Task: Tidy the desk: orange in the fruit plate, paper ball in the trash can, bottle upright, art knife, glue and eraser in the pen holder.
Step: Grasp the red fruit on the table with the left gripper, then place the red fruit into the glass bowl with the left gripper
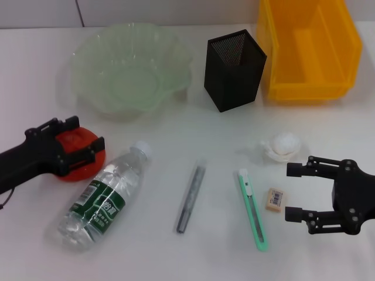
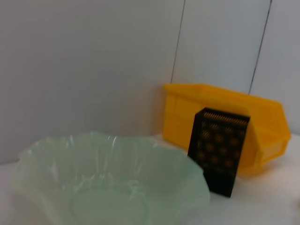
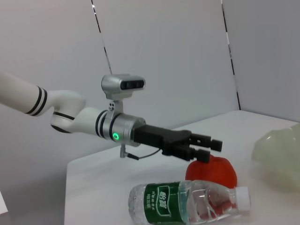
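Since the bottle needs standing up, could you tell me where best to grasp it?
Grip the bottle across its round labelled middle, coming from above: it lies on its side, cap towards the fruit plate. The left gripper, at the orange, is nearest.

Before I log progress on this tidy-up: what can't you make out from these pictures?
- Head view: the left gripper covers part of the orange; contact with it cannot be told.
- Head view: the pen holder interior is hidden by its mesh walls.
- Head view: the eraser print is too small to read.
- Right wrist view: the fruit plate is cut off by the edge.
- Left wrist view: no fingers show.
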Robot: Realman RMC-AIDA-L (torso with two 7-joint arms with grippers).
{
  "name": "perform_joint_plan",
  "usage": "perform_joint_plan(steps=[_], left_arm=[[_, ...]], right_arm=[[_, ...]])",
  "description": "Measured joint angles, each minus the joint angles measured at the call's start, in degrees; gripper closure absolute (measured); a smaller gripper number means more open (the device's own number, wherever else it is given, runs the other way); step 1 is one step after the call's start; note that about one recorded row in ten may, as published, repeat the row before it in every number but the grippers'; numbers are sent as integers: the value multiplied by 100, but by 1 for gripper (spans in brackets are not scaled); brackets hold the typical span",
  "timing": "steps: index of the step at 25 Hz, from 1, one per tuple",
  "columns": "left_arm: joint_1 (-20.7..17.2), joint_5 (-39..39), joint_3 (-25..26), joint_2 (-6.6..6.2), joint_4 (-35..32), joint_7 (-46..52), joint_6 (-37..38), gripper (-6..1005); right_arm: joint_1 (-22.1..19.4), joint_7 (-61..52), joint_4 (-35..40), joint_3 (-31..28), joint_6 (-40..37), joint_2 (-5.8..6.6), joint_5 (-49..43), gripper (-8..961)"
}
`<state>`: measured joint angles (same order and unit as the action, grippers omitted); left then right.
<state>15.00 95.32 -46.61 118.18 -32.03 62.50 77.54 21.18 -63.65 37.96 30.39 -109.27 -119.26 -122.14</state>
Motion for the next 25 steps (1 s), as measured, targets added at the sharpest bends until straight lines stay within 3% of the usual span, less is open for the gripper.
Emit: perform_joint_plan(steps=[5,14,25], left_arm=[[11,144,-24,8,90,-55,-440,187],[4,145,-108,3,69,-58,-590,189],[-18,145,-123,10,-57,-13,-507,590]], right_arm=[[16,2,-4,10,9,-1,-3,127],[-3,3,-32,10,60,-1,-3,127],[-14,2,-28,-40,66,-1,-3,128]])
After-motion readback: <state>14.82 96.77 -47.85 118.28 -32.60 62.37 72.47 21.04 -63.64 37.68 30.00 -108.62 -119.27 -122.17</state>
